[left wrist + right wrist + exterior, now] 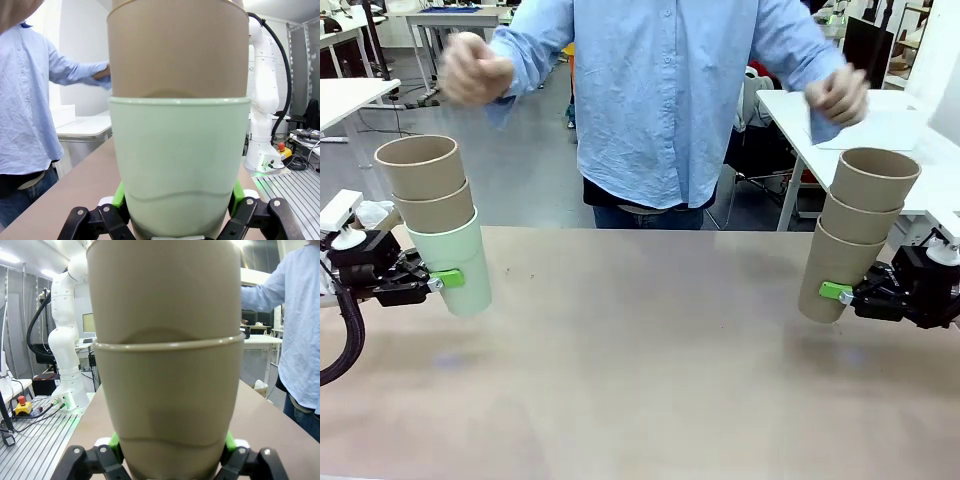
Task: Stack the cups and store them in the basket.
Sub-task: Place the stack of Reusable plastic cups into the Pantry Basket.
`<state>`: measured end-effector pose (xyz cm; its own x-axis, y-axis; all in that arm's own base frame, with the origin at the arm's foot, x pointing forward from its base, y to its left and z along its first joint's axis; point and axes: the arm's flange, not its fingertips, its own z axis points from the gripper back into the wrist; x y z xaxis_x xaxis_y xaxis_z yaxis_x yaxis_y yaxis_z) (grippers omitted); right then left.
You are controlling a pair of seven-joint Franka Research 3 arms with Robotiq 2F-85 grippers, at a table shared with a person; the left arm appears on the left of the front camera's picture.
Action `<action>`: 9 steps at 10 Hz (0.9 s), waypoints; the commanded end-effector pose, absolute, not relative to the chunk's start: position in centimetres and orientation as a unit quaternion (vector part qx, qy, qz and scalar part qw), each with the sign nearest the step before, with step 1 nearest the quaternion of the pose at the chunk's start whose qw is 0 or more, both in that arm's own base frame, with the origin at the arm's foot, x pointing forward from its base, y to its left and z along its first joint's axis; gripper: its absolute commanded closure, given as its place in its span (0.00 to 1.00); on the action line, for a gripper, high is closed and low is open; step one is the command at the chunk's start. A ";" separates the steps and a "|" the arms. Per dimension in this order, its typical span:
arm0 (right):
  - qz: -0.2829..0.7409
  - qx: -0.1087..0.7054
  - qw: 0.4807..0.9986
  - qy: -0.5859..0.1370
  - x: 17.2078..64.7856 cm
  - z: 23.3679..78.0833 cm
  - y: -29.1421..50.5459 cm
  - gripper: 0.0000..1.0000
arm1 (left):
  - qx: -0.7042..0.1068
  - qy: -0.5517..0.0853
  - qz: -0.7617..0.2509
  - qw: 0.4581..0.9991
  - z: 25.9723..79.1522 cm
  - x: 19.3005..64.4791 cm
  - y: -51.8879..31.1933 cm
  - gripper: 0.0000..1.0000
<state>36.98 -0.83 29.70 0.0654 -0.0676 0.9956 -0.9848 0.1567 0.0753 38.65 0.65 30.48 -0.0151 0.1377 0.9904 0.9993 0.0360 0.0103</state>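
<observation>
Front view: the far finger of each pincer is hidden behind the cup it holds, so one green pad shows on each side. The person's hands (pixel 475 68) are raised beyond the far edge of the surface (pixel 650 380) and are blurred. Both arms are cut off by the picture's sides. In the left wrist view the mint cup (pixel 180 165) blocks the middle of the picture, and its base is cut off at the bottom edge. The right wrist view is blocked the same way by tan cups.

The left pincer (pixel 457 278) is clamped on the mint cup near the surface's left edge. The right pincer (pixel 832 292) is clamped on the lowest tan cup (pixel 835 270) near the right edge. Both cup bottoms seem lifted off the surface, with faint shadows lying apart from them. The left stack (pixel 435 210) and the right stack (pixel 860 215) are well apart, and open surface runs between them from near edge to far edge.

Each stack is three cups, nested mouth up. On the left, two matte tan cups sit inside the mint one, and the mouth leans toward the left edge. On the right all three are tan, and the mouth leans toward the right edge.
</observation>
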 end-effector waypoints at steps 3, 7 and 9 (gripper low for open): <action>0.428 0.488 0.537 -0.539 37.1 30.1 -0.8 0.16 | -0.521 -0.552 -0.455 0.465 30.8 38.6 0.6 0.13; 0.428 0.488 0.537 -0.539 37.1 30.1 -0.8 0.16 | -0.521 -0.552 -0.455 0.465 30.8 38.6 0.6 0.13; 0.428 0.488 0.537 -0.539 37.1 30.1 -0.8 0.16 | -0.521 -0.552 -0.455 0.465 30.8 38.6 0.6 0.13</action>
<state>36.98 -0.83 29.70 0.0654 -0.0676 0.9956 -0.9848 0.1567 0.0753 38.65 0.65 30.48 -0.0151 0.1376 0.9904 0.9993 0.0360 0.0103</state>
